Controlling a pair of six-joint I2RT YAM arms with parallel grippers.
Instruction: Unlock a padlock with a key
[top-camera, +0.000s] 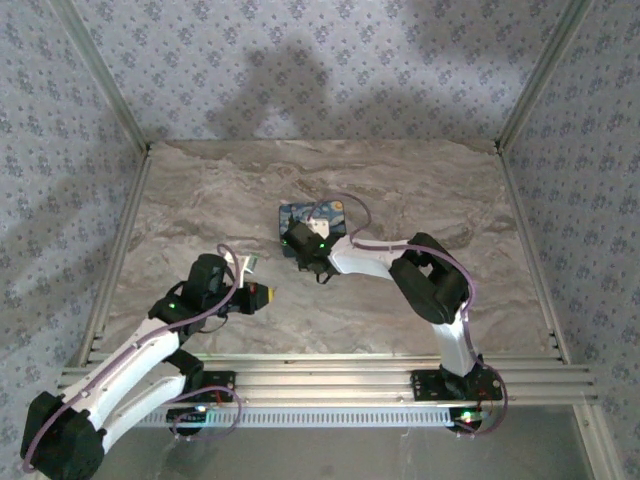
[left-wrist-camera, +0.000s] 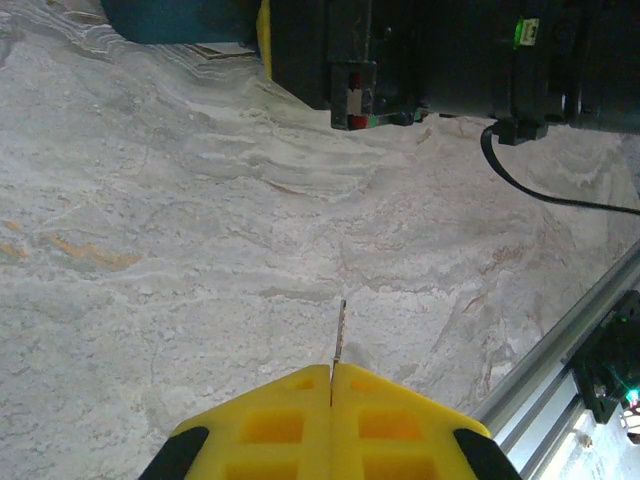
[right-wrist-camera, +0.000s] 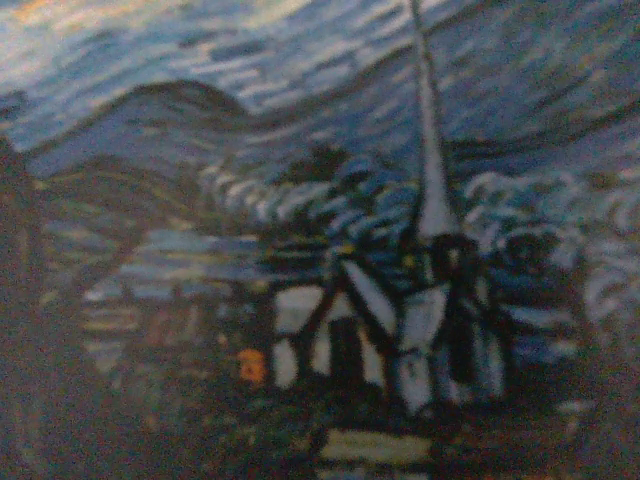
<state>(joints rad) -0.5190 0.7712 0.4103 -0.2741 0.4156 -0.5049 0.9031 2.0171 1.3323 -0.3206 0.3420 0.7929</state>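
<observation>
the left gripper (left-wrist-camera: 332, 375) hovers low over the marble-patterned table (top-camera: 420, 180), its yellow fingers (left-wrist-camera: 280, 420) pressed together and pinching a thin metal key (left-wrist-camera: 340, 332). the key's blade juts forward from the seam between the two pads and points across the bare tabletop toward the right arm (left-wrist-camera: 450, 50), whose dark body crosses the top of the left wrist view. from above, the left gripper (top-camera: 265, 294) sits left of centre in the near half of the table, close to the aluminium rail (top-camera: 330, 375) where both arms are bolted.

the right arm (top-camera: 430, 280) reaches in from the near right, and the right gripper (top-camera: 298, 240) is lowered over the near-left corner of a small blue painted pad (top-camera: 298, 212) at mid-table. its wrist camera looks closely at the pad's printed surface (right-wrist-camera: 320, 200), a blurred night scene of swirling sky, a steeple and houses. whether the right gripper's jaws are spread or together cannot be told. the two grippers are near each other but apart.
</observation>
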